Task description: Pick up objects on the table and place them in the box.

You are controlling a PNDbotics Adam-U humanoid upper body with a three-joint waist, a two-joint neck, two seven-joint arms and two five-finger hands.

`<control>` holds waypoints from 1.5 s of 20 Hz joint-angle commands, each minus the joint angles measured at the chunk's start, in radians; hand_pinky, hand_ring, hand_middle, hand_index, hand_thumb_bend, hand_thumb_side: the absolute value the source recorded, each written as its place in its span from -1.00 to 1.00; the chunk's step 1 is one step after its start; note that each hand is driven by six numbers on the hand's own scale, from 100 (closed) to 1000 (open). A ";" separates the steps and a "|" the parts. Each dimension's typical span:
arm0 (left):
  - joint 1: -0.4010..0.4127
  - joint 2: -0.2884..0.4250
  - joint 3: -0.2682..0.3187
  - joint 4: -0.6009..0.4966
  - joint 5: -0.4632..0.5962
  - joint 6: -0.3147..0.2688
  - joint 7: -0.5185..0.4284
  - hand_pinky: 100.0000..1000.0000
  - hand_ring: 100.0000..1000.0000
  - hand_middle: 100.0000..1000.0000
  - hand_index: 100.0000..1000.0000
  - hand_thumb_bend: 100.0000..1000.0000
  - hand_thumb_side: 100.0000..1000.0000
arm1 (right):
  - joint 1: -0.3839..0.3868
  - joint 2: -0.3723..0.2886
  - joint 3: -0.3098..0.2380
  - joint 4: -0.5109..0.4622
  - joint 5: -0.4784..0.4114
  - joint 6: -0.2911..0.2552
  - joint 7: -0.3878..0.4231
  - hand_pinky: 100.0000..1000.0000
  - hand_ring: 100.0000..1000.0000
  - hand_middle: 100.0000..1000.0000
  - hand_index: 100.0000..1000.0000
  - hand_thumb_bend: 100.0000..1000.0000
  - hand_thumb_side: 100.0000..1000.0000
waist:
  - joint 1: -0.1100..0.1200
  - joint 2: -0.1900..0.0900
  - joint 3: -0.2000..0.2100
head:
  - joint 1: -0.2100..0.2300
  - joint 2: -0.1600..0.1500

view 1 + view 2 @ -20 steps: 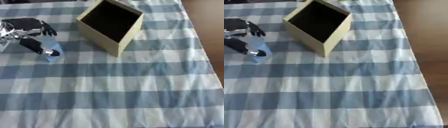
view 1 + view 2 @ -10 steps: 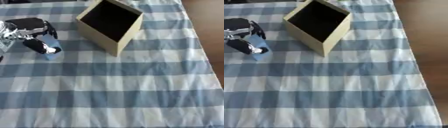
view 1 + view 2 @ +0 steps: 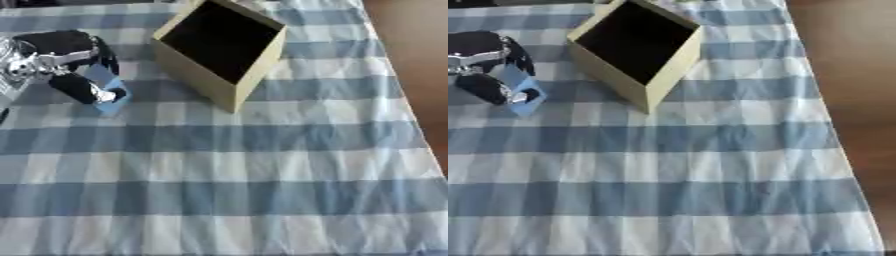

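Blue-and-white checked cloth (image 3: 262, 165) covers most of the table under you, with a strip of bare brown table top along the right edge.

Start at the left. Your left hand (image 3: 66, 62) sits at the left edge, and its fingers are curled round a small light-blue block (image 3: 107, 89), with the thumb lying dark across the block's front face. A second ago the block's lower end sat lower on the cloth; now it appears slightly higher and a little closer to the box, and the hand has come up with it. I read that as the lift having begun, so the pick looks done and the carry is what remains.

The block looks like a short, flat-sided piece, pale blue, tilted so that one corner points down past your fingertips. Most of its upper part is hidden inside the hand, so you cannot tell its full shape. Whether its lowest corner has cleared the cloth is also not clear.

To the right of your fingers, and a little beyond them, stands the box (image 3: 206, 85), tan-walled, open at the top, dark inside, turned corner-on towards you. Nothing shows inside it. Your right hand is in neither view.
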 commanded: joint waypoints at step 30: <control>-0.360 -0.166 0.123 0.043 0.098 0.073 -0.009 -0.62 -0.07 -0.09 0.34 -1.00 -0.17 | -0.049 -0.016 0.001 -0.019 -0.009 0.003 0.016 0.46 0.28 0.16 0.61 -1.00 0.76 | 0.036 0.013 -0.060 | 0.063 -0.075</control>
